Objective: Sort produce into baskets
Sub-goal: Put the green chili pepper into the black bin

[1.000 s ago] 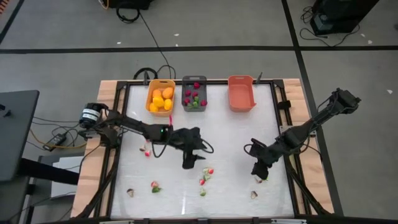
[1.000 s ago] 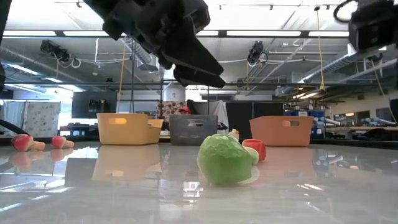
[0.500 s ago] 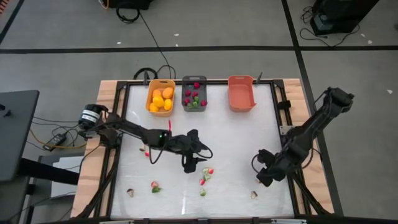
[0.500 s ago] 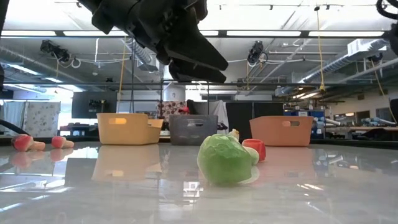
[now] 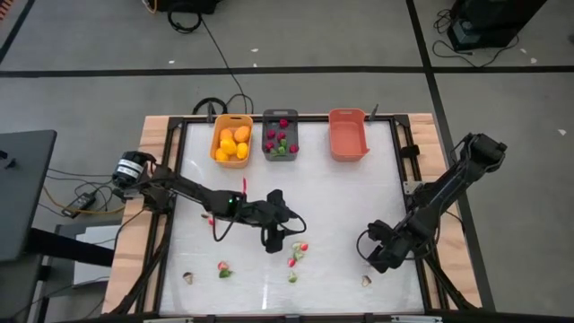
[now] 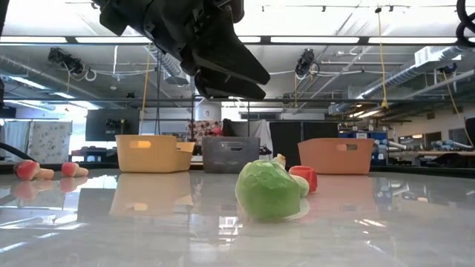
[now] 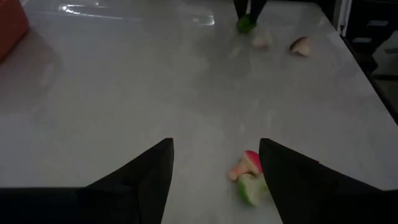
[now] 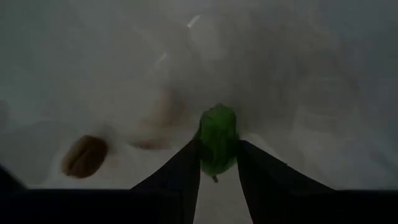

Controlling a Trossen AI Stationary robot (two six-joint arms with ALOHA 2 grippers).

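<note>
Three baskets line the far edge: yellow-orange point(image 5: 231, 140) with yellow fruits, dark grey point(image 5: 280, 135) with red and green bits, and coral point(image 5: 348, 135). Loose produce lies near the front, among it a red piece point(image 5: 303, 246) and green pieces point(image 5: 292, 277). My left gripper point(image 5: 276, 240) hovers open at mid-table. In its wrist view a red-and-green piece point(image 7: 249, 178) lies on the table just ahead, between the fingers' lines. My right gripper point(image 5: 378, 260), at the near right, is shut on a small green piece point(image 8: 217, 140). My right gripper pinches the small green piece by its two sides point(image 8: 217, 158) between its two fingers. The piece's rounded end point(image 8: 217, 121) sticks out past the fingertips. The fingers point steeply down. Whether the piece touches the table, I cannot tell.
A pale brown piece point(image 8: 84, 155) lies on the table close to my right gripper, also seen in the high view point(image 5: 367, 280). More pieces lie at the near left point(image 5: 223, 268) point(image 5: 188, 277), and a red one point(image 5: 212, 217) beside my left arm. The wooden frame point(image 5: 152, 161) borders the table.
My right arm has swung toward the table's near edge and sunk, its gripper tipping more steeply downward. My left gripper has drifted a little toward the near edge and rolled slightly, staying open.
</note>
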